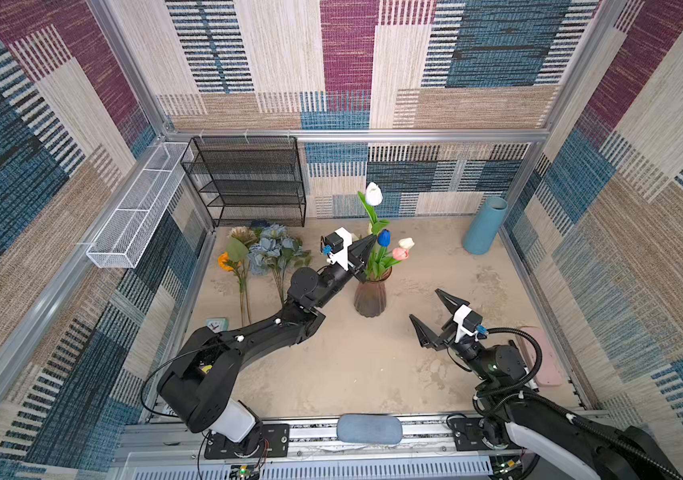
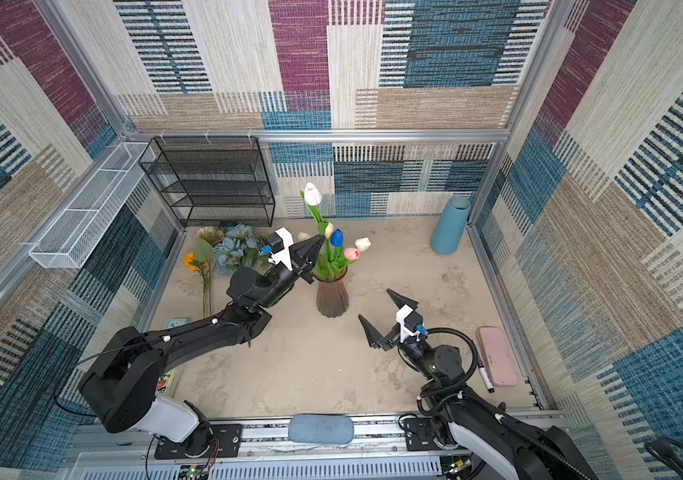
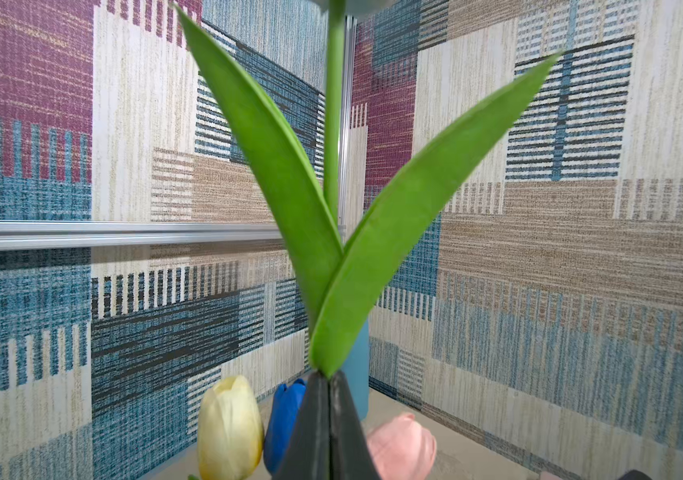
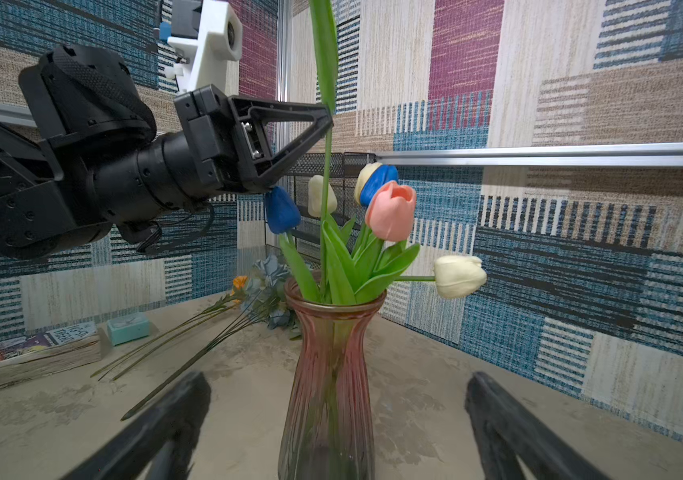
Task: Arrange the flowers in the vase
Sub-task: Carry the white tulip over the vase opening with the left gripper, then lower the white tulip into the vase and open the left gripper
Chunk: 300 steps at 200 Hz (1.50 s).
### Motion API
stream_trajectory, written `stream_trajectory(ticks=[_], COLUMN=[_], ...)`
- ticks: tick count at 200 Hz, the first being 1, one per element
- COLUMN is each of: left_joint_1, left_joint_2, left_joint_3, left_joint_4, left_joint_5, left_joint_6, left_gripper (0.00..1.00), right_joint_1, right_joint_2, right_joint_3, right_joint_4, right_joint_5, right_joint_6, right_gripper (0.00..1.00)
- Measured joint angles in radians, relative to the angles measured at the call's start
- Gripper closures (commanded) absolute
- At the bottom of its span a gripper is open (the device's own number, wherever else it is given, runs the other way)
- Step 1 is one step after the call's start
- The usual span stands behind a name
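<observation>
Left gripper (image 1: 373, 237): closed on the green stem of the white tulip (image 1: 373, 194), just above the vase (image 1: 370, 299) and a little to its left in both top views.
White tulip: stood nearly upright, bloom high over the vase; in the right wrist view its stem ran down from the closed fingers (image 4: 323, 120) into the vase mouth. Two long leaves (image 3: 414, 216) spread just above the grip.
Right gripper (image 1: 425, 304): jaws spread wide and holding nothing, low over the table, right of the vase and nearer the camera, apart from it.
Vase: pink ribbed glass, upright, about mid-table.
Tulips in vase: two blue ones (image 4: 282, 210), a pink one (image 4: 391, 210), two cream ones (image 4: 321, 195), and a white one (image 4: 460, 276) drooping sideways over the rim, all with green leaves.
Loose flowers: a dusty-blue bunch (image 1: 273, 249), an orange bloom (image 1: 224, 262) and a beige bloom (image 1: 242, 235) lay on the table left of the vase, stems pointing toward the camera.
Blue cylinder (image 1: 485, 226): well right of the vase and behind it, at the back corner.
Black rack (image 1: 248, 183): behind the vase and to its left, against the wall.
Clock (image 1: 217, 325): small, teal, far left of the vase, by the stem ends.
Pink case (image 2: 497, 355): far right of the vase, with a marker (image 2: 485, 376) beside it.
Book (image 4: 28, 353): beside the clock; its cover lettering was too blurred to read.
</observation>
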Motion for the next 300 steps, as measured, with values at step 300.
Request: stream_trajectory(ticks=[300], left_joint_1=[-0.041], left_joint_2=[-0.005], left_joint_3=[-0.136], left_joint_4=[0.021], left_joint_5=[-0.089], left_joint_6=[0.037], left_gripper=[1.0], right_joint_1=[0.0], right_joint_2=[0.019], right_joint_3=[0.0], right_joint_4=[-0.001], right_joint_5=[0.0], right_joint_6=[0.0], right_gripper=[0.01])
